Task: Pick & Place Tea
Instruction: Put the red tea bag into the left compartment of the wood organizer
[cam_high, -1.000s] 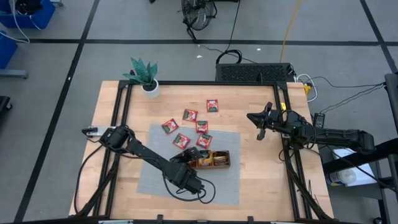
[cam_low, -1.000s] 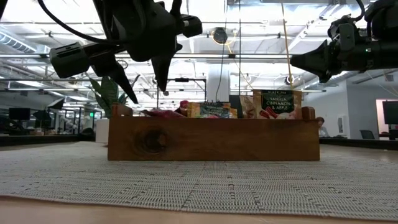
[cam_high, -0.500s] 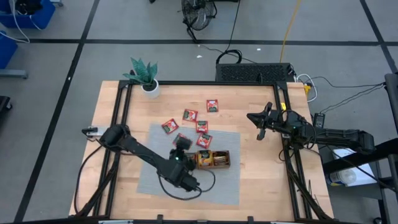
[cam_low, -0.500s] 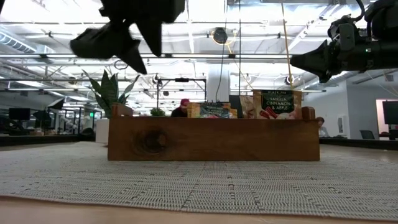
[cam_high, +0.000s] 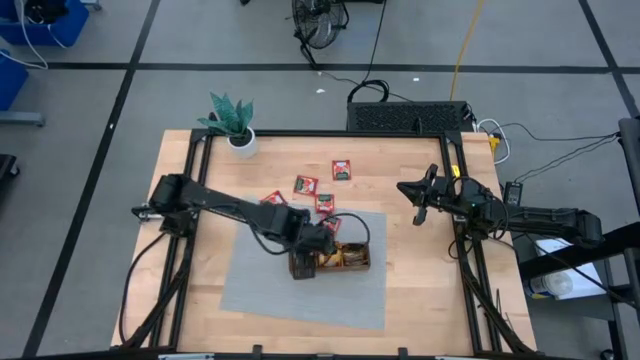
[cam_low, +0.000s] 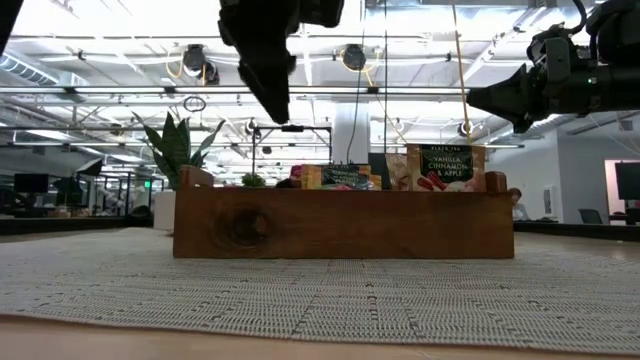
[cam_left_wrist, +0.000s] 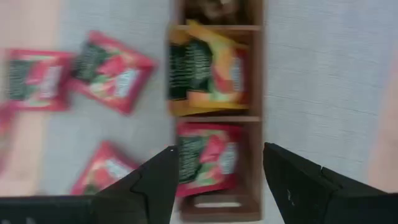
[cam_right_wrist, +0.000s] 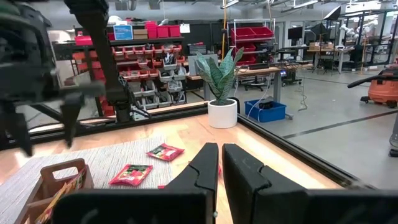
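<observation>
Across the wooden bench (cam_high: 400, 290), your grey mat (cam_high: 290, 300) carries the three-compartment tray (cam_high: 352, 267), with red and orange-yellow tea sachets (cam_left_wrist: 205, 158) already tucked inside (more red ones lie loose on mat and bench beside it). Your left claw (cam_left_wrist: 217, 171) hangs above the tray's end compartment, fingers spread and empty. Your right claw (cam_high: 412, 190) waits near the bench's right edge, fingers pressed together.
</observation>
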